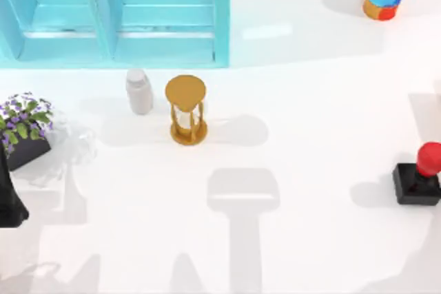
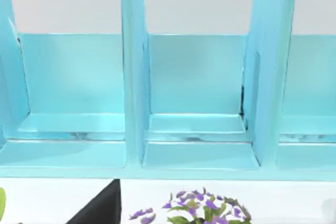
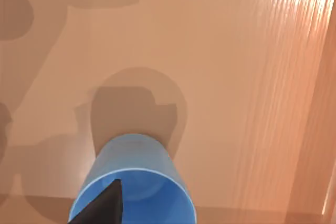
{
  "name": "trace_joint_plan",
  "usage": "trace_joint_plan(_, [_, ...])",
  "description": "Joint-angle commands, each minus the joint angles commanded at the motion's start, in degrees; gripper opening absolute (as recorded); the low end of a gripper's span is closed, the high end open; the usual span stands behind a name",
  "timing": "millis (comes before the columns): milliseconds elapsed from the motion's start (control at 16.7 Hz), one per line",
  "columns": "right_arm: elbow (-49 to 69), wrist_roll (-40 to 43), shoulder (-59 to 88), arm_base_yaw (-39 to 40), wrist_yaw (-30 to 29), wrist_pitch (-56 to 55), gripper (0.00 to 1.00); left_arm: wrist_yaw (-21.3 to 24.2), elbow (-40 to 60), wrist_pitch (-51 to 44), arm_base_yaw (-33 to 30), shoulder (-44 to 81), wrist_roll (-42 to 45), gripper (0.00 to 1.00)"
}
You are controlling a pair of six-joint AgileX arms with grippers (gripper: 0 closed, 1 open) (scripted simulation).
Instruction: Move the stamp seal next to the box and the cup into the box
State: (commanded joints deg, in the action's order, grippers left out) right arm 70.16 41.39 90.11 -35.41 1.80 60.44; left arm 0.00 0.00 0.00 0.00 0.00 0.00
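The cup, plain blue, stands mouth-up toward the right wrist camera with one dark finger of the right gripper overlapping it in view. I take that as no grip on the cup wall, since the cup meets its own shadow at the base. Beneath it lies an orange-brown floor with a raised side, which looks to me like the inside of the box, so the arm seems poised wrist-down over the cup, holding nothing. Moving outward, the stamp seal sits untouched at the right edge of the table, red knob up, its turn not yet come. The golden hourglass and white bottle stand mid-table before the cyan shelf. The left arm is parked at the left edge beside the flower pot.
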Motion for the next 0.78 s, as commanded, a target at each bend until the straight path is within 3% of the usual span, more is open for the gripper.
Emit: trace_joint_plan(780, [5.78, -2.13, -0.31, -4.41, -0.1, 15.86, 1.0, 0.0, 0.0, 0.0, 0.0, 0.0, 0.0, 1.0])
